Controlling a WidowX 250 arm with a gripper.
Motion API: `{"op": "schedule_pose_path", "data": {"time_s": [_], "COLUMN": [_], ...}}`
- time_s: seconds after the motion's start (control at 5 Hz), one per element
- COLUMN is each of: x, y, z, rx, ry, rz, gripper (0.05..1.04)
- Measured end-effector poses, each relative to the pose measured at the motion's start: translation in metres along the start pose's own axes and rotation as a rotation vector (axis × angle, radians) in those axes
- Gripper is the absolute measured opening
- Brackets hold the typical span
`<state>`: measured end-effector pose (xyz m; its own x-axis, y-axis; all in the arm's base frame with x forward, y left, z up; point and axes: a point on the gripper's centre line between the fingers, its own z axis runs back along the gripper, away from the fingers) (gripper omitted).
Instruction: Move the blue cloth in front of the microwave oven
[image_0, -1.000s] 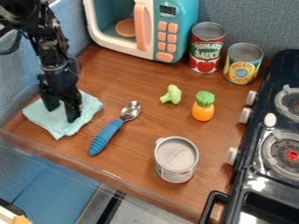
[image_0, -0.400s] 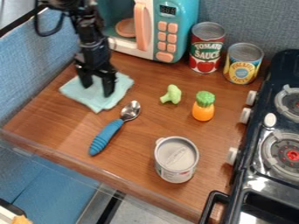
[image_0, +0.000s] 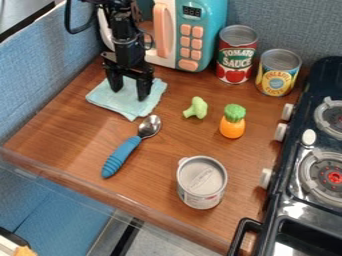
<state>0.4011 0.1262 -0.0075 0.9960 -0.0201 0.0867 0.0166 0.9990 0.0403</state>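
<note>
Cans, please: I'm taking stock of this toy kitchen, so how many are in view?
3: a red-labelled can just right of the microwave, a yellow-and-blue can nearer the stove, and a pale can toward the camera.

Hand (image_0: 130, 95) moved nearer microwave (image_0: 212, 30), seemingly dragging cloth (image_0: 105, 97).

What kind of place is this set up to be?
Probably a toy kitchen: there is a teal and white toy microwave oven, a black stove with round burners and a red, silver-topped tomato sauce can.
</note>
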Motion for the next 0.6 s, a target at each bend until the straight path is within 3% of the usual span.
{"op": "schedule_pose_path", "data": {"time_s": [0.2,0.4,0.6], "x": [-0.002,-0.003,-0.011], "y": [0.003,0.003,-0.001], "z": [0.003,0.036,0.044], "rx": [0.022,0.041,0.034], "ry": [0.013,-0.045,-0.047], "rz": [0.028,0.028,0.005], "gripper": [1.001,1.001,1.001]}}
